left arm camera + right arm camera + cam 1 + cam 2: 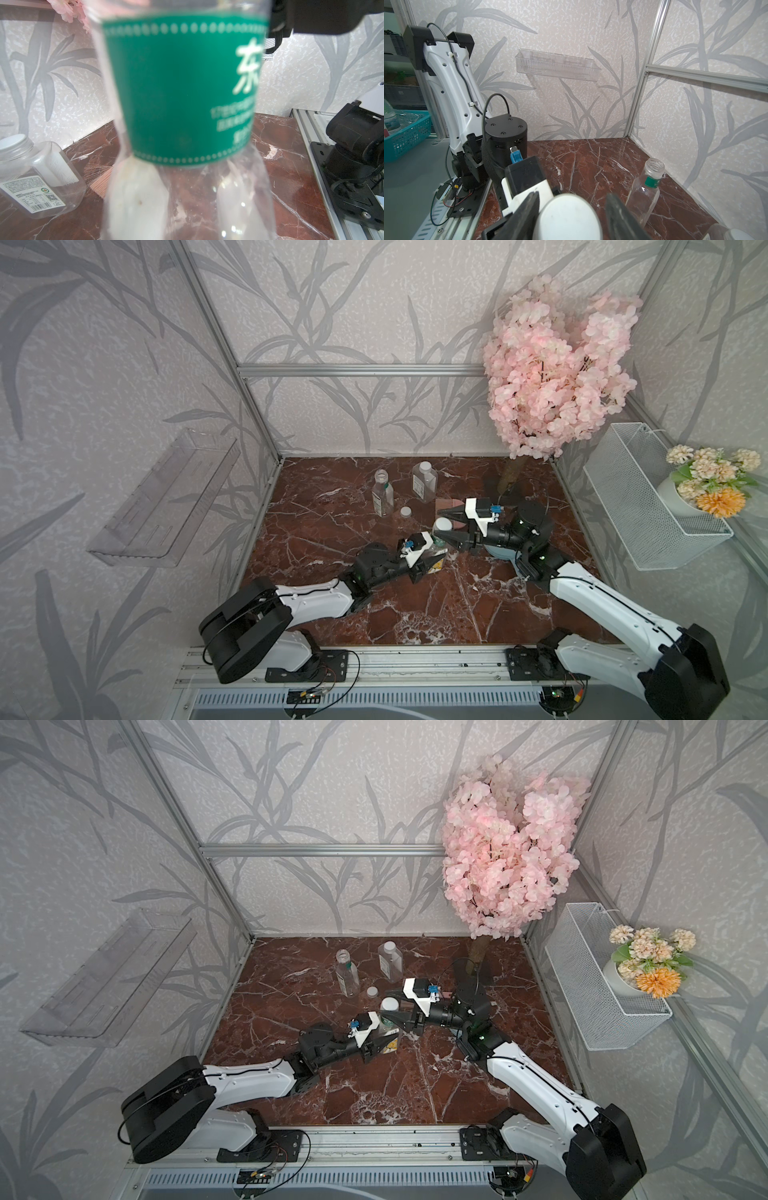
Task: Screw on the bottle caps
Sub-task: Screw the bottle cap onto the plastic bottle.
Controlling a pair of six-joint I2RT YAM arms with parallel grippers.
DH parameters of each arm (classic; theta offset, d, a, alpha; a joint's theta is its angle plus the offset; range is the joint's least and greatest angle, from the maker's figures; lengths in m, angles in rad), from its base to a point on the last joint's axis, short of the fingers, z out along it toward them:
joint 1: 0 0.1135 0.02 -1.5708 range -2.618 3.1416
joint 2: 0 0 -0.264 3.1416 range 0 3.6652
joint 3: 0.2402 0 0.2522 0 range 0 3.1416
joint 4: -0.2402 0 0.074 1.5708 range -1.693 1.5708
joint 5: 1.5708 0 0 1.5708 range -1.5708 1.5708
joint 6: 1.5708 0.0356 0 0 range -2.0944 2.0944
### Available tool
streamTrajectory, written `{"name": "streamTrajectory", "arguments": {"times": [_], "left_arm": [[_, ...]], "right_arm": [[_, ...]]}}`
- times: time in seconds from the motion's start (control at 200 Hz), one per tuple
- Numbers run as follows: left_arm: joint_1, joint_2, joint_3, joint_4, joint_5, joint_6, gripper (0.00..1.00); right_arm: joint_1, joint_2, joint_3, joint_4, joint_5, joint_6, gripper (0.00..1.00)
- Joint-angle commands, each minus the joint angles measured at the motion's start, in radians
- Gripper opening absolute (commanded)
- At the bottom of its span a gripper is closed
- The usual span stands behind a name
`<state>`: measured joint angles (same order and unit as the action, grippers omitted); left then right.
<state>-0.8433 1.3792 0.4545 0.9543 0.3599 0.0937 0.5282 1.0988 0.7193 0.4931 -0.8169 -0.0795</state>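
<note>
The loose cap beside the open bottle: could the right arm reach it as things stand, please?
Probably yes: the loose cap lies close beside the open right gripper, with nothing standing between them.

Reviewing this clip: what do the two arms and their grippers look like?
The left arm and right arm have white moulded shells, black cylindrical joints and bulky black base housings, with thin black cables clipped along them. The left gripper and right gripper each carry black tapered fingers, a white camera bracket and a small blue connector.
</note>
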Motion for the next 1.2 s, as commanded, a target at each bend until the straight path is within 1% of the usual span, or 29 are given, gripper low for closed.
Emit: {"name": "streamTrajectory", "arguments": {"times": [0.0,0.13,0.335,0.455,0.565,0.715,0.825,0.995,1.195], "left_arm": [[-0.008,-0.005,0.035,0.156,0.030,0.001,0.20],[-0.009,0.004,0.036,0.155,0.030,0.000,0.20],[-0.008,0.009,0.037,0.147,0.021,-0.001,0.20],[-0.007,0.010,0.035,0.141,0.019,0.001,0.20],[-0.008,0.015,0.035,0.141,0.020,0.003,0.19],[-0.008,0.021,0.037,0.135,0.022,0.003,0.20],[-0.007,0.023,0.035,0.130,0.024,0.007,0.20],[-0.008,0.023,0.033,0.129,0.028,0.008,0.19],[-0.009,0.020,0.030,0.124,0.024,0.014,0.19]], "right_arm": [[-0.006,0.003,-0.006,-0.081,0.017,-0.016,0.58],[-0.006,-0.001,0.018,-0.114,0.009,-0.025,0.65],[-0.007,-0.025,0.072,-0.189,-0.022,-0.021,0.84],[-0.007,-0.059,0.094,-0.200,-0.056,0.007,0.90],[-0.012,-0.073,0.118,-0.187,-0.089,0.045,0.91],[-0.033,-0.066,0.153,-0.123,-0.139,0.116,0.93],[-0.047,-0.042,0.185,-0.089,-0.127,0.154,0.93],[-0.046,0.021,0.266,-0.183,-0.073,0.121,0.90],[-0.040,0.050,0.319,-0.329,-0.048,0.027,0.89]]}}
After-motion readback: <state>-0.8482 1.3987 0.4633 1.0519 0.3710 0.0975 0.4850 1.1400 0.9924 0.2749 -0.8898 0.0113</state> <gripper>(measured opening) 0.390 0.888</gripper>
